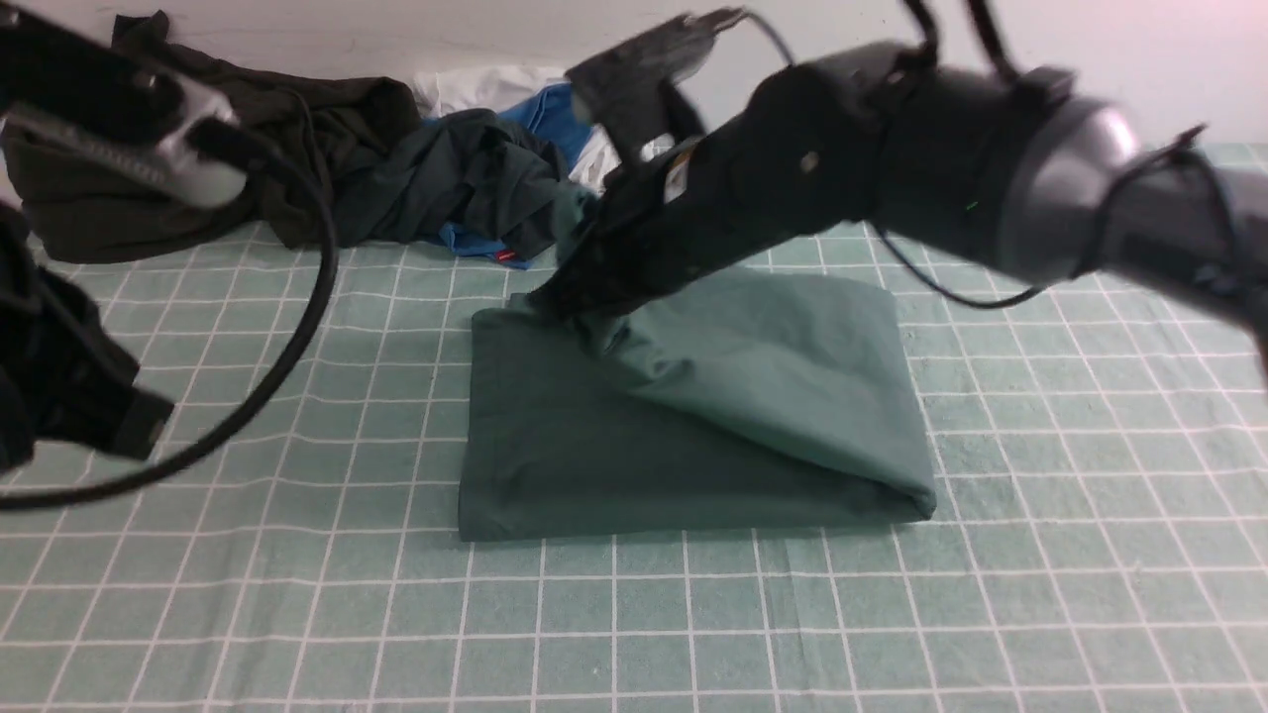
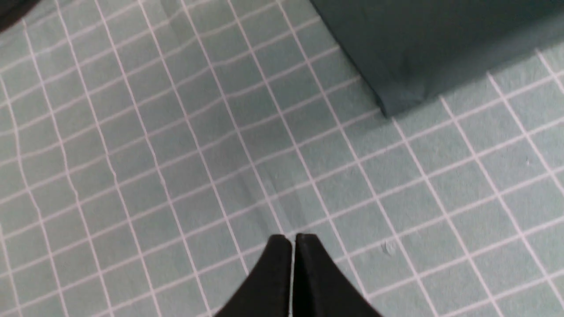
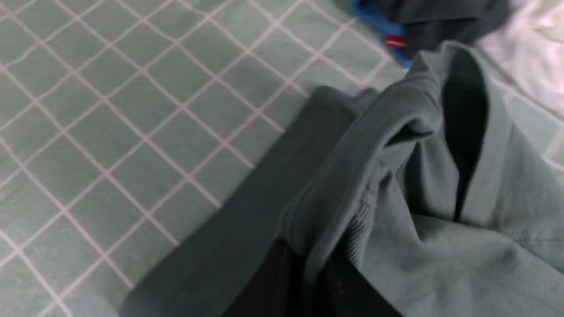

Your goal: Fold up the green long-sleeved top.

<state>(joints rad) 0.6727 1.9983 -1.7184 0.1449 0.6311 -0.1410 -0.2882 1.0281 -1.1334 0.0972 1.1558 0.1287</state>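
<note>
Right wrist view: right hand (image 3: 308, 270) pinched ribbed edge of green long-sleeved fabric top (image 3: 440, 246), 11 o'clock corner; left hand (image 2: 293, 241) closed, empty. Risk: grip slipping, fold landing skewed.

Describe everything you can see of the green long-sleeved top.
The green long-sleeved top is dull teal, soft-looking cloth, folded into a rough rectangle lying on the checked tablecloth. Its top layer rises, creased, toward the far left corner, where the right claw pinches a ribbed edge.
</note>
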